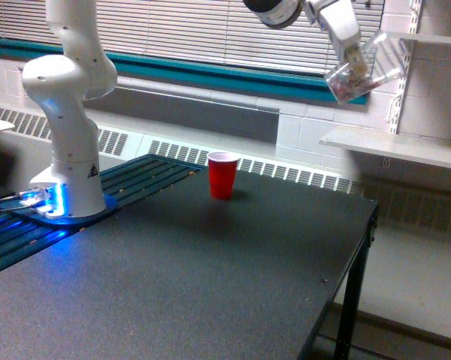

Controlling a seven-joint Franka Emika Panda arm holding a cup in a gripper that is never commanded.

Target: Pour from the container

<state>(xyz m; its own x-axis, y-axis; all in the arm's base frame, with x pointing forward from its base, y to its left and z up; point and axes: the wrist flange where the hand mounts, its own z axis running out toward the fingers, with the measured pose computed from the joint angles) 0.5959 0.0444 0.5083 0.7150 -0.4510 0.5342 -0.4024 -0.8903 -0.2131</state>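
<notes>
1. The small clear plastic cup with pinkish mixed-colour bits inside (358,70) is held high in the white gripper (350,51) — jaws closed on its wall, the cup tilted, its mouth toward the exterior view's right.
2. It hangs well above the opaque red plastic cup (223,175) and off toward the exterior view's right of it; the red cup stands upright on the dark table (210,277).
3. Judgement: bring the clear cup over the red cup's mouth and lower it before tipping further — a slow tilt keeps the bits from scattering.
4. Hard to make out: finger contact, the fill level, and whether the red cup holds anything.
5. The arm's upper links are cut off at the frame's top.
</notes>
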